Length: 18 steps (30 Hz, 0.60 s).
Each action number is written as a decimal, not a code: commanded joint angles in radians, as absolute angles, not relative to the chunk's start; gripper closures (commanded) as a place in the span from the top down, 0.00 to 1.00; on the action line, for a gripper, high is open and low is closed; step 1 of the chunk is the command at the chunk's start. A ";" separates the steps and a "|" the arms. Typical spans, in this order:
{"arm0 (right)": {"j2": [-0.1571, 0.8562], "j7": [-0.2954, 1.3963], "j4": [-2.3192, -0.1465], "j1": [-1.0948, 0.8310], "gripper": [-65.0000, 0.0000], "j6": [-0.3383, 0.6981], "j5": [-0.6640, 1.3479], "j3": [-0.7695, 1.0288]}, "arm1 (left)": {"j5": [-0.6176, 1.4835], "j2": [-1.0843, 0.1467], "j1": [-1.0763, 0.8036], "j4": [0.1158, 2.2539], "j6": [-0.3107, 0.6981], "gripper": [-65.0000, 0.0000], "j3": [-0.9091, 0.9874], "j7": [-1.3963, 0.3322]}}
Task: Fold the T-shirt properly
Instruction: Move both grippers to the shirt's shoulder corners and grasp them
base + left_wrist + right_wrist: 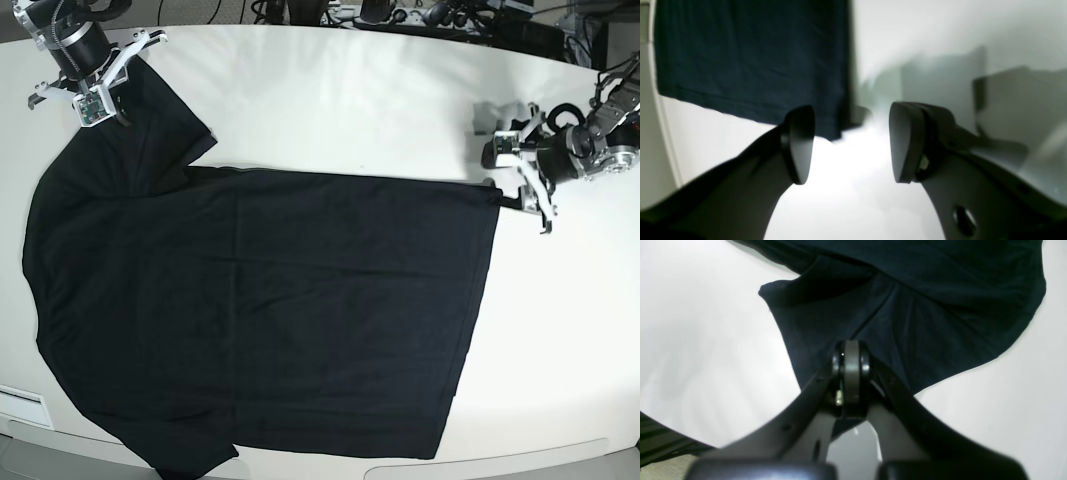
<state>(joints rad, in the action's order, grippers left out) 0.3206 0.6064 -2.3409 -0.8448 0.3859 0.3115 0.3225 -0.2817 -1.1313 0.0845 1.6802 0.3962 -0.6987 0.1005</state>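
Note:
The black T-shirt [260, 310] lies spread flat on the white table [350, 110], its hem toward the right. At the far left, my right gripper [103, 112] is shut and empty above the cloth by the sleeve. In the right wrist view the right gripper [851, 370] is above the T-shirt [923, 323], and creases lie in the cloth below the closed fingertips. My left gripper [510, 188] stands open just off the hem's far corner. In the left wrist view the left gripper [851, 143] holds nothing, and the T-shirt [750, 60] has its corner just beyond the left finger [800, 143].
Cables and dark equipment [420, 18] line the table's back edge. A white label [20, 405] sits at the front left edge. Bare white tabletop lies to the right of the hem [560, 330] and behind the shirt.

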 commanded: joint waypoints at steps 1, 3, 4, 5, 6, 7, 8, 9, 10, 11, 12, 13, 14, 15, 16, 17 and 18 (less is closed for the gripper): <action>0.327 0.587 -2.356 -0.850 0.00 0.385 0.315 0.327 | -0.307 -1.132 0.118 1.658 0.403 0.57 -0.742 0.063; 0.327 0.587 -2.356 -0.851 0.00 0.385 0.314 0.327 | -0.307 -1.105 0.190 1.625 0.376 0.57 -0.816 0.040; 0.327 0.587 -2.356 -0.851 0.00 0.385 0.314 0.327 | -0.307 -1.094 0.219 1.610 0.377 0.57 -0.844 0.031; 0.327 0.587 -2.356 -0.852 0.00 0.386 0.315 0.327 | -0.307 -1.085 0.244 1.597 0.377 0.57 -0.869 0.025; 0.327 0.587 -2.356 -0.854 0.00 0.386 0.314 0.327 | -0.307 -1.078 0.265 1.586 0.378 0.57 -0.890 0.020; 0.327 0.588 -2.356 -0.854 0.00 0.386 0.314 0.327 | -0.307 -1.075 0.281 1.577 0.378 0.57 -0.910 0.019; 0.327 0.588 -2.356 -0.854 0.00 0.387 0.314 0.327 | -0.307 -1.072 0.294 1.570 0.378 0.57 -0.926 0.019; 0.327 0.587 -2.356 -0.854 0.00 0.387 0.314 0.327 | -0.306 -1.068 0.303 1.565 0.378 0.57 -0.939 0.018; 0.327 0.586 -2.356 -0.852 0.00 0.387 0.313 0.327 | -0.306 -1.063 0.312 1.562 0.378 0.55 -0.949 0.019; 0.328 0.583 -2.356 -0.849 0.00 0.387 0.307 0.327 | -0.301 -1.061 0.314 1.562 0.378 0.51 -0.955 0.018; 0.329 0.575 -2.356 -0.847 0.00 0.392 0.298 0.327 | -0.296 -1.058 0.314 1.562 0.377 0.41 -0.955 0.019; 0.330 0.567 -2.356 -0.841 0.00 0.398 0.279 0.327 | -0.286 -1.054 0.314 1.562 0.377 0.26 -0.955 0.017; 0.330 0.563 -2.356 -0.832 0.00 0.404 0.263 0.327 | -0.277 -1.050 0.314 1.562 0.376 0.07 -0.955 0.011; 0.331 0.557 -2.356 -0.822 0.00 0.405 0.248 0.327 | -0.271 -1.047 0.313 1.562 0.373 0.00 -0.955 0.002; 0.334 0.553 -2.355 -0.809 0.00 0.405 0.246 0.327 | -0.268 -1.044 0.313 1.562 0.370 0.00 -0.955 -0.009; 0.336 0.548 -2.337 -0.795 0.00 0.405 0.247 0.327 | -0.261 -1.041 0.313 1.562 0.370 0.00 -0.955 -0.021; 0.336 0.545 -2.320 -0.779 0.03 0.405 0.247 0.327 | -0.248 -1.038 0.313 1.563 0.370 0.00 -0.955 -0.038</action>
